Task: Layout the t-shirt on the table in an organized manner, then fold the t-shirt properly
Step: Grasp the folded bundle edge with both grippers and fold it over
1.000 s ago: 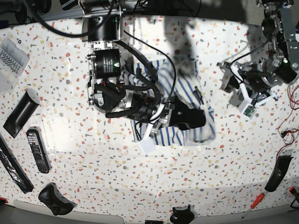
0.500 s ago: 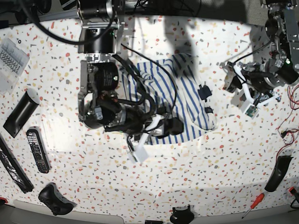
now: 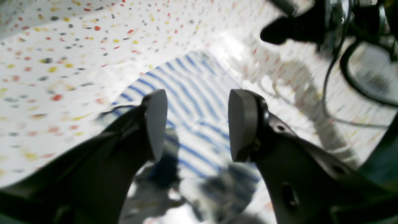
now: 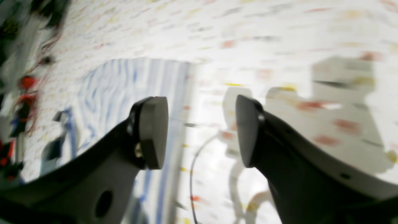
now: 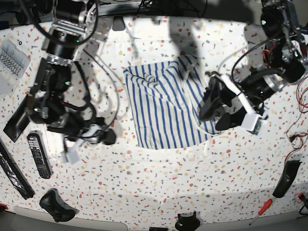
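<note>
t-shirt (image 5: 166, 113) edge behind left gripper (image 5: 211, 111)

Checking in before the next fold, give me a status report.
Left gripper open, over the t-shirt's right edge. Right gripper open, off the cloth. T-shirt folded flat on the table. Small black pieces on the cloth.

Both tools gaping, nothing held (L tool (image 3: 197, 124), R tool (image 4: 202, 130)).

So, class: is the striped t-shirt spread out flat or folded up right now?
Folded. The t-shirt lies on the table as a compact, roughly rectangular block with no sleeves sticking out.
</note>
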